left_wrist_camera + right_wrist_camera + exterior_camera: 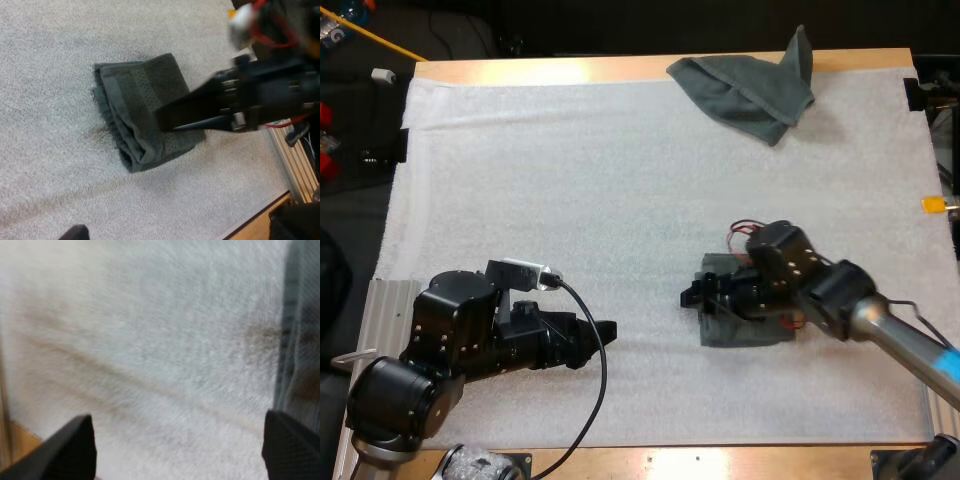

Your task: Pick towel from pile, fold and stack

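Note:
A folded dark grey-green towel (748, 328) (140, 107) lies on the white mat (620, 180), right of centre and toward the front. My right gripper (692, 297) (182, 445) hangs low over the towel's left edge. It is open, with bare mat between its fingertips (75, 445) and the towel's edge (300, 330) beside one of them. In the left wrist view its black fingers (185, 112) reach across the folded towel. My left gripper (605, 333) (185, 231) is open, high over the mat and left of the towel, pointing at it. A crumpled towel (750, 90) lies at the back edge, right of centre.
The mat covers most of the table; bare wood (670, 462) runs along the front edge. A ribbed metal plate (390, 300) sits at the mat's left front edge. The middle and far left of the mat lie open.

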### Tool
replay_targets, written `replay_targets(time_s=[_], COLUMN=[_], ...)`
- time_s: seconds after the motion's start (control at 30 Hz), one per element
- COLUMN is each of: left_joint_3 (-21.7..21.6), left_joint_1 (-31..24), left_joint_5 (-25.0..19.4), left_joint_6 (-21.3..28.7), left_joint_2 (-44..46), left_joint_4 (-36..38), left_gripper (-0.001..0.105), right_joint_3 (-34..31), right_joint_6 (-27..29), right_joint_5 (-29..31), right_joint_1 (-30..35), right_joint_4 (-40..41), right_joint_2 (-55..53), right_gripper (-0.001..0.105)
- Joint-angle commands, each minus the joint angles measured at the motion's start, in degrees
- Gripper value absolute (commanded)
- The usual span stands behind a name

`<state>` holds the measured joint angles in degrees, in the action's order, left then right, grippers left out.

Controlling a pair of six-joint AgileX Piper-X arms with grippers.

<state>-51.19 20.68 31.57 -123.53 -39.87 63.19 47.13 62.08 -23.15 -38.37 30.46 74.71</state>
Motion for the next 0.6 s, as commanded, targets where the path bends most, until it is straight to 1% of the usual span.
replay_targets(time_s=[0.0, 0.07, 0.17, 0.27, 0.4, 0.57], left_joint_3=[0.0, 0.0, 0.0, 0.0, 0.0, 0.0], left_joint_1=[0.0, 0.0, 0.0, 0.0, 0.0, 0.0], left_joint_5=[0.4, 0.4, 0.4, 0.4, 0.4, 0.4], left_joint_6=[0.5, 0.5, 0.5, 0.6, 0.6, 1.0], left_joint_2=[0.3, 0.3, 0.3, 0.3, 0.3, 0.3], left_joint_4=[0.0, 0.0, 0.0, 0.0, 0.0, 0.0], left_gripper=[0.068, 0.068, 0.068, 0.068, 0.068, 0.068], right_joint_3=[0.0, 0.0, 0.0, 0.0, 0.0, 0.0], right_joint_6=[1.2, 1.8, 4.4, 7.2, 7.6, 7.6], right_joint_5=[1.3, 3.2, 7.1, 11.5, 15.4, 17.1], right_joint_1=[-0.2, -0.2, -0.2, -0.2, -0.2, -0.2], right_joint_4=[1.7, 4.1, 9.1, 17.0, 24.5, 31.7], right_joint_2=[-3.3, -6.5, -12.2, -19.9, -27.5, -36.4], right_gripper=[0.067, 0.067, 0.067, 0.067, 0.067, 0.067])
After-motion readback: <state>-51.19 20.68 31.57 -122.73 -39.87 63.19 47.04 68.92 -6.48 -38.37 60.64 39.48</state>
